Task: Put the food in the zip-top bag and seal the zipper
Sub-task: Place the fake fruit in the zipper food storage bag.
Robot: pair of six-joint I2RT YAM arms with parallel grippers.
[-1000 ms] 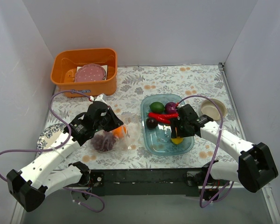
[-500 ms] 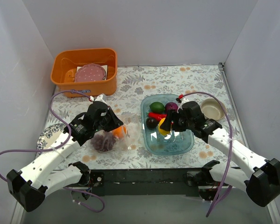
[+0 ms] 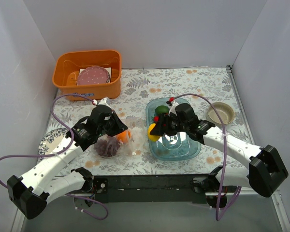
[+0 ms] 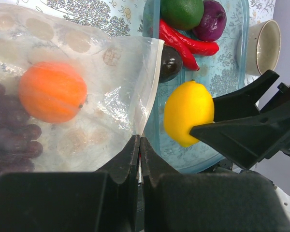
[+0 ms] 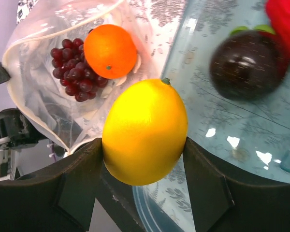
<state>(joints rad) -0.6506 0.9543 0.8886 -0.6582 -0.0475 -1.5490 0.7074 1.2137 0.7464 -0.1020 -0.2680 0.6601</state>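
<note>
The clear zip-top bag [image 3: 120, 142] lies left of the blue tray [image 3: 183, 153] and holds the orange [image 4: 52, 92] and the grape bunch [image 5: 75, 68]. My left gripper [image 4: 139, 145] is shut on the bag's mouth edge, holding the strip up. My right gripper [image 3: 155, 130] is shut on the yellow lemon [image 5: 145, 131] and holds it over the tray's left rim, near the bag's mouth. In the tray lie the green fruit [image 4: 181, 12], a purple piece [image 4: 211, 20], the red chili [image 4: 183, 44] and a dark piece [image 4: 170, 63].
An orange bin [image 3: 88, 73] with a pink dotted plate [image 3: 93, 76] stands at the back left. A small beige bowl [image 3: 220, 113] sits right of the tray. A patterned plate [image 3: 50, 139] lies under my left arm. White walls close in on three sides.
My right gripper lifted the lemon out of the tray's front and carried it left to the tray's left rim, toward the bag. The left gripper kept its hold on the bag.
</note>
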